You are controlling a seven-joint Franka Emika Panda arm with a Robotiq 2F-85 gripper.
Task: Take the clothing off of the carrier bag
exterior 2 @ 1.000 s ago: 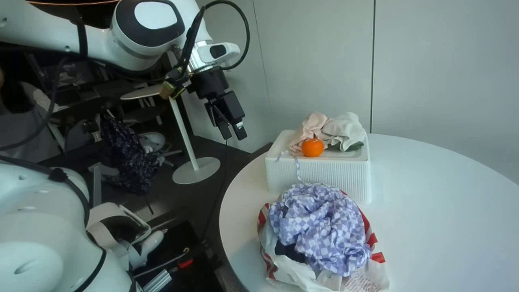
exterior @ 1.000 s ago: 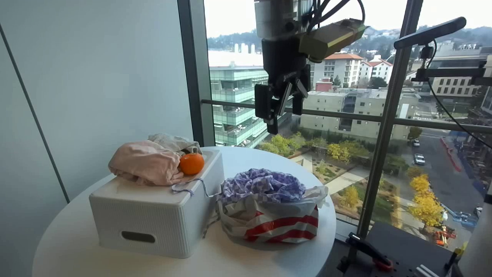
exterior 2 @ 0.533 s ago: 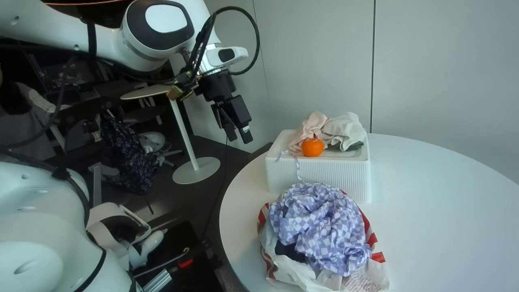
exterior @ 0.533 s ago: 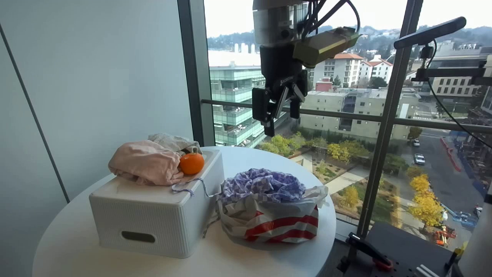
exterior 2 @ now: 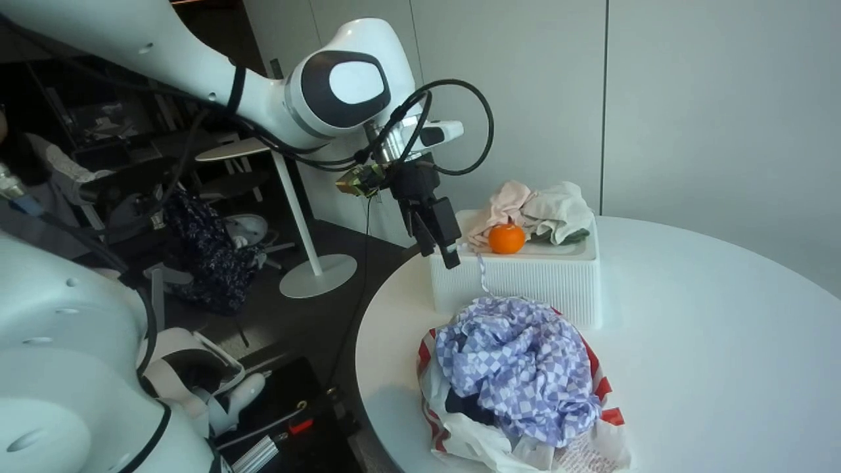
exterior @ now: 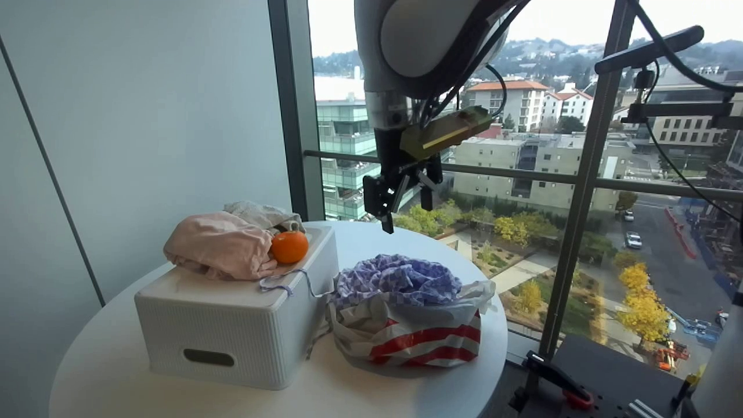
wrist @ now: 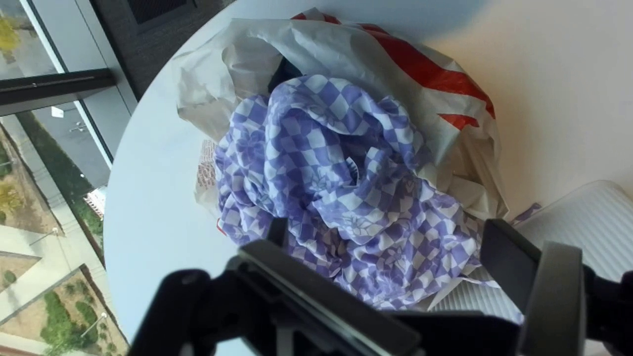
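On the round white table (exterior 2: 716, 341), we see a white ribbed crate (exterior: 215, 325) just beside the white plastic carrier bag (exterior: 429, 343) with red stripes; whether the two touch, we cannot tell. The purple-and-white checkered garment (wrist: 316, 163) lies crumpled in the bag's mouth, and a thin tie (exterior 2: 483, 269) runs from it up over the crate's edge, close to an orange fruit (exterior: 289, 248). Crate and tie crowd that side of the garment. A dark navy item (exterior 2: 470, 407) shows under it, inside the bag.

Our gripper (exterior: 407, 215) hangs higher than the garment and apart from it, released, its fingers (wrist: 507, 257) spread wide.

Counting, we have one checkered garment, one bag, one crate and one fruit. Two pale cloths lie on the crate, a pink cloth (exterior: 220, 244) and a cream cloth (exterior 2: 558, 209), with one dark green piece (exterior 2: 577, 237) poking out below the cream. In an exterior view we find one smaller round table (exterior 2: 233, 150) farther back; in an exterior view, one bar-shaped camera (exterior: 650, 49) before the window.
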